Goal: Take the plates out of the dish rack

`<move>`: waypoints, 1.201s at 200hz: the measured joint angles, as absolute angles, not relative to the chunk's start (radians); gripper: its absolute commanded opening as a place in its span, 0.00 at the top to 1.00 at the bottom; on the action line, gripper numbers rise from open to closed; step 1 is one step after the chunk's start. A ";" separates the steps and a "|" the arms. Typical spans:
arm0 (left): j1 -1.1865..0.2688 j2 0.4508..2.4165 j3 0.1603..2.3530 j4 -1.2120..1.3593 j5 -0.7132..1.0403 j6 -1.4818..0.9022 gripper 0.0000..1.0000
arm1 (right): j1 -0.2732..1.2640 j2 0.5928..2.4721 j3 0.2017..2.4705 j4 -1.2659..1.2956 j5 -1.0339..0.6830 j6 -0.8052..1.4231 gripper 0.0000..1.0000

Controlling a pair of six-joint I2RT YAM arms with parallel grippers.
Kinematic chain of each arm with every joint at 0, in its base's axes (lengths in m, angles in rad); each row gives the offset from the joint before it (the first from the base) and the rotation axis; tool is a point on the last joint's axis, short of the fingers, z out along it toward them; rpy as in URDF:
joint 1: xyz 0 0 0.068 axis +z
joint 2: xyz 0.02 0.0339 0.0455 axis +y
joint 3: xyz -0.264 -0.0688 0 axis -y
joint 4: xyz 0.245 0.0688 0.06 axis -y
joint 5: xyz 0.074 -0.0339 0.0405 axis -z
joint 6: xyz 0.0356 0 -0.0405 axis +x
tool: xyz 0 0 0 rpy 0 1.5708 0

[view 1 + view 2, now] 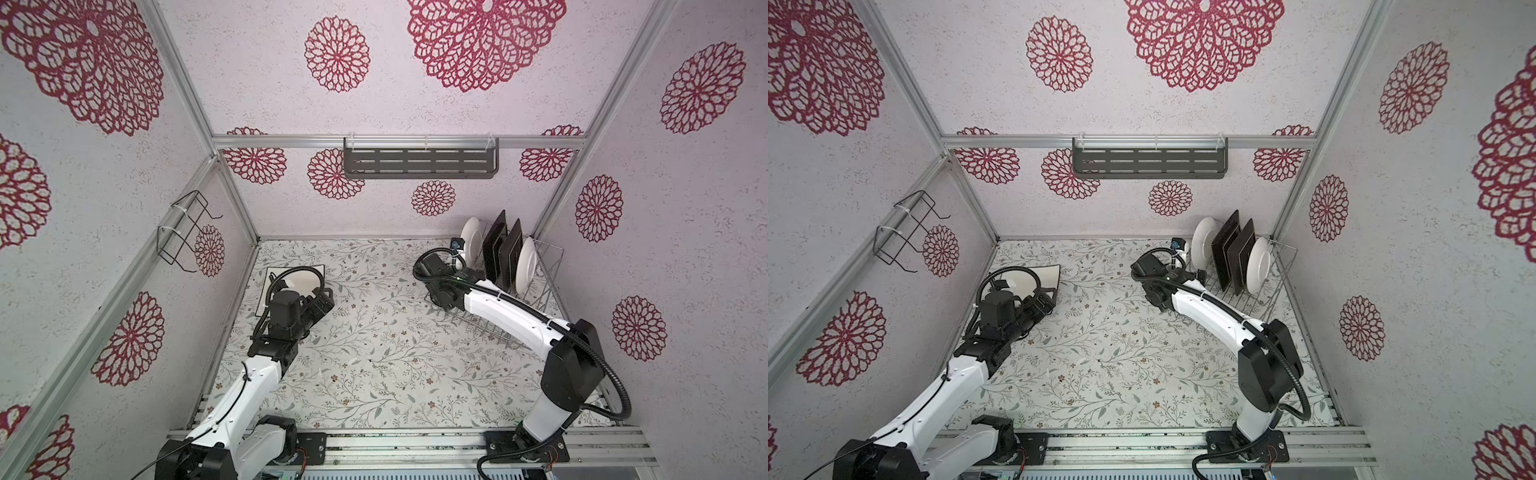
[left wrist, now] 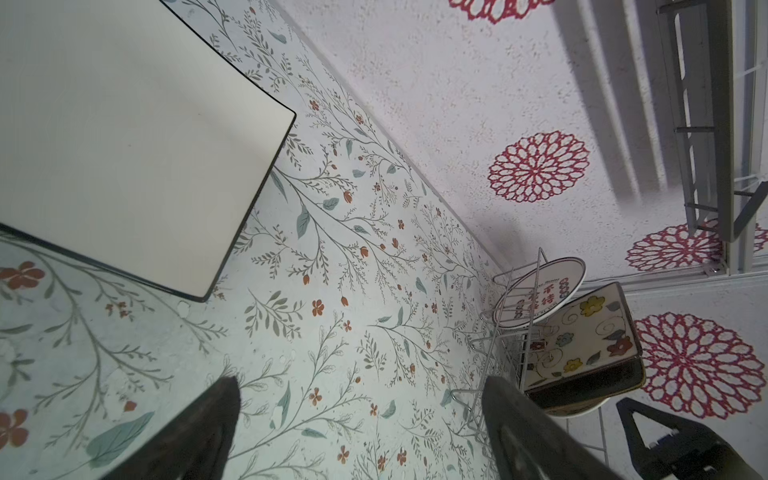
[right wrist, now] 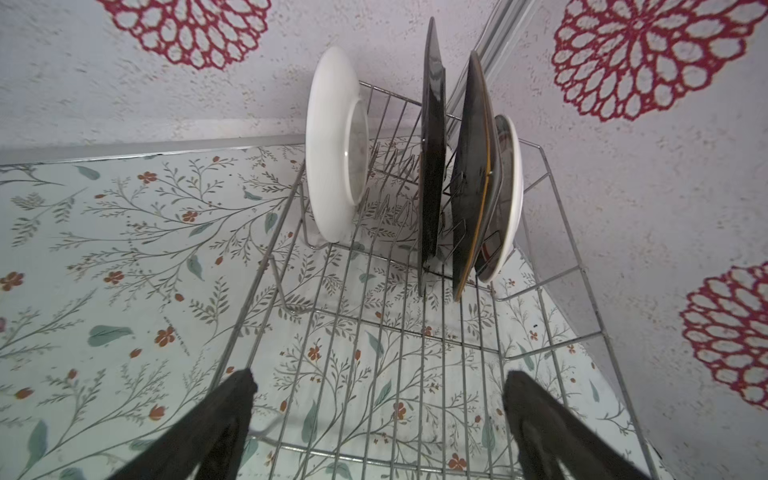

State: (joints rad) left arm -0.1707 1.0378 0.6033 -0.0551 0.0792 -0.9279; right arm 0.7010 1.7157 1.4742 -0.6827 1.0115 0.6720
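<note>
Plates (image 3: 432, 166) upright on edge, faces leftward; dish rack (image 3: 390, 332) long axis front-to-back.

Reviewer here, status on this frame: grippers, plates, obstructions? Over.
Both grippers open, empty: left gripper beside square white plate, flat on table; right gripper over near end of dish rack. Four plates upright in rack. Nothing blocking them.
</note>
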 measured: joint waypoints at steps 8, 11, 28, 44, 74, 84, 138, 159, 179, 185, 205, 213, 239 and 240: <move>-0.180 1.043 0.603 -0.049 0.077 -0.929 0.05 | 0.693 1.732 1.484 -0.682 1.028 0.667 0.05; -0.183 1.045 0.603 -0.046 0.076 -0.929 0.05 | 0.691 1.737 1.486 -0.682 1.032 0.663 0.05; -0.199 1.053 0.603 -0.042 0.071 -0.933 0.05 | 0.676 1.760 1.495 -0.673 1.062 0.646 0.06; -0.205 1.052 0.597 -0.035 0.068 -0.935 0.04 | 0.663 1.774 1.495 -0.656 1.084 0.626 0.08; -0.205 1.047 0.590 -0.031 0.062 -0.935 0.04 | 0.643 1.786 1.480 -0.583 1.105 0.580 0.12; -0.205 1.047 0.590 -0.031 0.062 -0.935 0.05 | 0.636 1.787 1.471 -0.563 1.107 0.567 0.13; -0.207 1.047 0.590 -0.031 0.069 -0.936 0.05 | 0.587 1.838 1.461 -0.483 1.114 0.530 0.16; -0.207 1.047 0.590 -0.031 0.067 -0.938 0.05 | 0.575 1.857 1.461 -0.469 1.114 0.520 0.19; -0.207 1.047 0.590 -0.032 0.065 -0.938 0.05 | 0.567 1.863 1.457 -0.451 1.113 0.514 0.20; -0.207 1.047 0.590 -0.032 0.065 -0.939 0.05 | 0.565 1.863 1.453 -0.444 1.113 0.513 0.21; -0.207 1.047 0.590 -0.033 0.065 -0.939 0.04 | 0.557 1.864 1.445 -0.422 1.113 0.503 0.22; -0.207 1.047 0.590 -0.034 0.065 -0.939 0.04 | 0.552 1.866 1.445 -0.409 1.113 0.493 0.23; -0.207 1.048 0.590 -0.036 0.065 -0.938 0.04 | 0.533 1.877 1.445 -0.376 1.108 0.478 0.23; -0.207 1.049 0.591 -0.036 0.065 -0.937 0.04 | 0.532 1.877 1.445 -0.374 1.108 0.477 0.23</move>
